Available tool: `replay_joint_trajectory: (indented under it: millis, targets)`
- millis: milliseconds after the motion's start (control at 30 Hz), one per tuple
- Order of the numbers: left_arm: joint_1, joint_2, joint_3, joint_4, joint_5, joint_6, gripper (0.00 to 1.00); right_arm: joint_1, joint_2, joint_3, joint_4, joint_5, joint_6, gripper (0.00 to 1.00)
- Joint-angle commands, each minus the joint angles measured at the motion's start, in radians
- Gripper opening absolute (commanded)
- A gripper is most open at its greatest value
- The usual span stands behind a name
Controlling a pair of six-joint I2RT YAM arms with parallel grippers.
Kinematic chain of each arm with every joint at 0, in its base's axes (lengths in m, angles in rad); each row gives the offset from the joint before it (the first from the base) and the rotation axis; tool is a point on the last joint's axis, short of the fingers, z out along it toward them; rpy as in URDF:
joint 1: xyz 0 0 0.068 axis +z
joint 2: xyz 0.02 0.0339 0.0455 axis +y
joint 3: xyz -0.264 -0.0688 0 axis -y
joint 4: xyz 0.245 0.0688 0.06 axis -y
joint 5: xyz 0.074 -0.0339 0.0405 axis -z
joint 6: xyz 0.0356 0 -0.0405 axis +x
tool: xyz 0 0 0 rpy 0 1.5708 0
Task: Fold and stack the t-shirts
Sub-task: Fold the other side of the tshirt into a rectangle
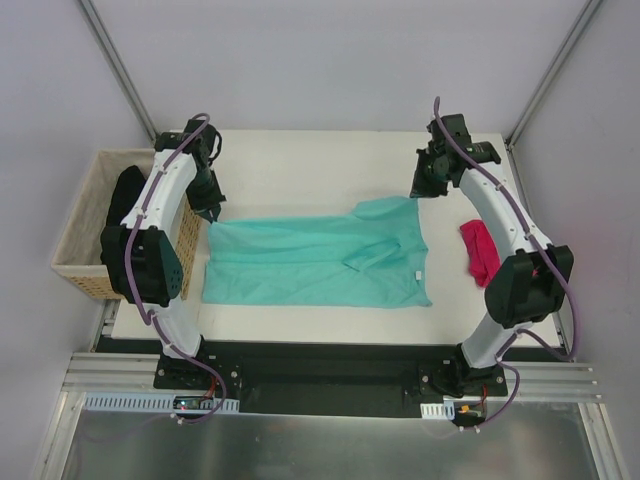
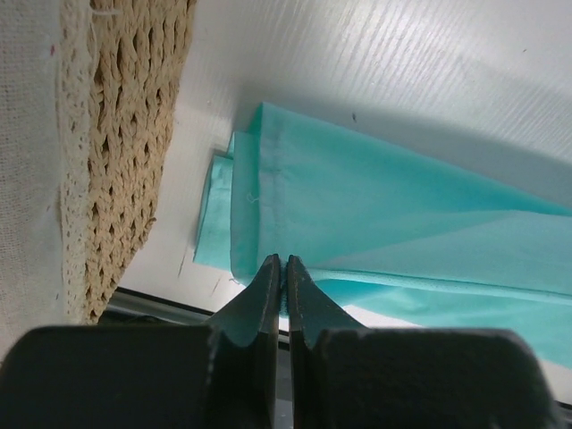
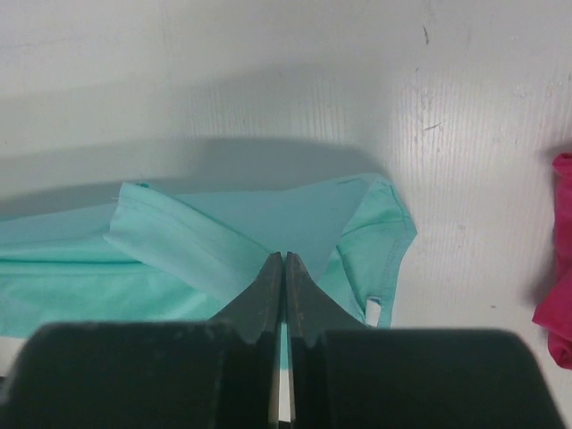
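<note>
Currently your teal t-shirt (image 1: 300,265) lies spread across the middle of the table (image 1: 300,160), with its long axis running left to right. The stitched hem end sits at the left, just beside the basket (image 1: 75,215). A sleeve and the white tag (image 1: 418,275) are at the right end, so it reads as top-end right. The far edge is raised at both corners, with shadow under it in both wrist views. The near edge lies flat.

Left claw (image 1: 211,208) is at the far-left corner, jaws closed together, pinching the hem edge of the teal t-shirt. Right claw (image 1: 424,190) is at the far-right corner, jaws likewise closed, pinching a fold of the same shirt by the sleeve. In both wrist views the cloth runs up into the fingertips, and the fingers hide the exact bite.

Pink t-shirt (image 1: 480,250) is bunched on the table at the right, near the teal one but not touching it, and apart from the right claw. Your right arm covers its near part and the right wrist view cuts it off at the frame edge, so you can't tell its orientation or long axis.

The basket holds a dark bundle (image 1: 125,195). The left arm hides part of it, and you can't make out what it is. The teal shirt's collar is lost in the wrinkles at the right.
</note>
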Motion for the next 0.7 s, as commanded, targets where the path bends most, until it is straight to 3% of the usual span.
replay_joint_trajectory:
  millis: [0, 267, 667]
  targets:
    - [-0.007, -0.055, -0.012, -0.055, -0.038, 0.008, 0.00, 0.021, -0.083, -0.058, -0.061, 0.007, 0.027, 0.01]
    - [-0.009, -0.073, -0.035, -0.077, -0.061, 0.011, 0.00, 0.067, -0.165, -0.191, -0.084, 0.009, 0.081, 0.01]
    - [-0.027, -0.144, -0.251, -0.060, -0.061, -0.001, 0.00, 0.095, -0.268, -0.378, -0.087, 0.024, 0.128, 0.01]
